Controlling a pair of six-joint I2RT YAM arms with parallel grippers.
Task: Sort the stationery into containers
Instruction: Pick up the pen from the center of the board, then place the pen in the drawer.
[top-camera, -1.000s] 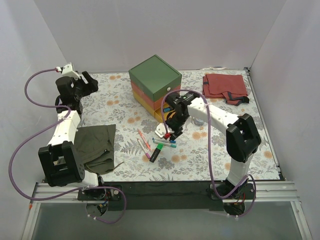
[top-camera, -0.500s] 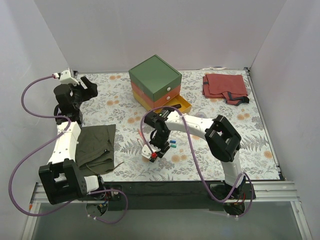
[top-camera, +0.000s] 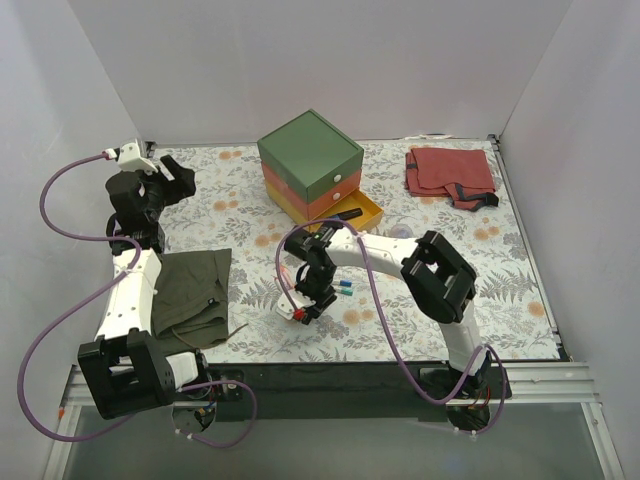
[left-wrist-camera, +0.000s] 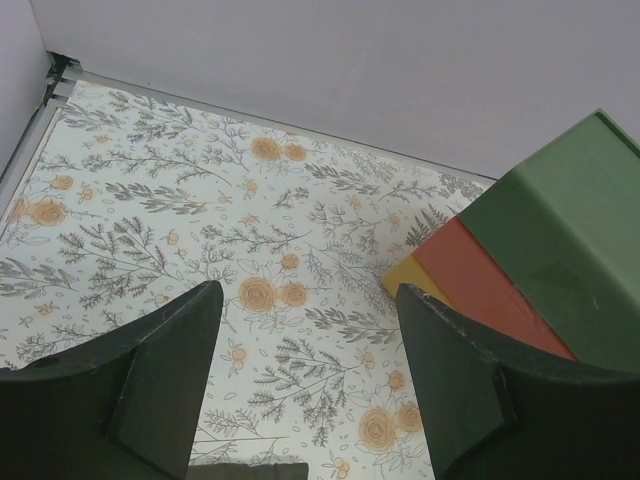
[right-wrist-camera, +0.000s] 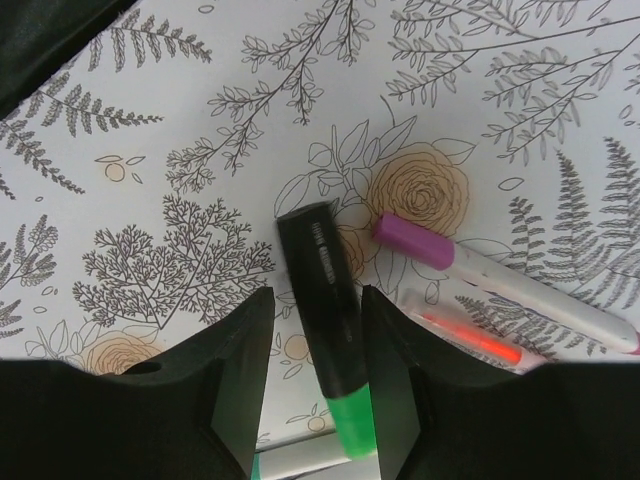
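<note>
My right gripper (top-camera: 303, 306) is low over the loose pens, open, its jaws on either side of a black highlighter (right-wrist-camera: 322, 290) with a green cap, which lies flat on the table. A white pen with a purple cap (right-wrist-camera: 415, 242) and a pen with an orange-red core (right-wrist-camera: 480, 342) lie just right of it. More pens (top-camera: 343, 288) show beside the gripper. The stacked drawers have green (top-camera: 310, 150) on top, then red (top-camera: 335, 195). The yellow one (top-camera: 370, 210) is pulled out with a black highlighter (top-camera: 347, 214) inside. My left gripper (top-camera: 178, 172) is open and empty, raised at the back left.
An olive cloth (top-camera: 190, 285) lies front left by the left arm. A red cloth (top-camera: 450, 172) lies at the back right. Purple cables loop from both arms. White walls close in the floral table on three sides. The left wrist view shows the drawer stack (left-wrist-camera: 560, 250).
My right arm has swung from the open yellow drawer forward and left, down over the pens, and now straddles the black highlighter. The left arm shifted slightly.
</note>
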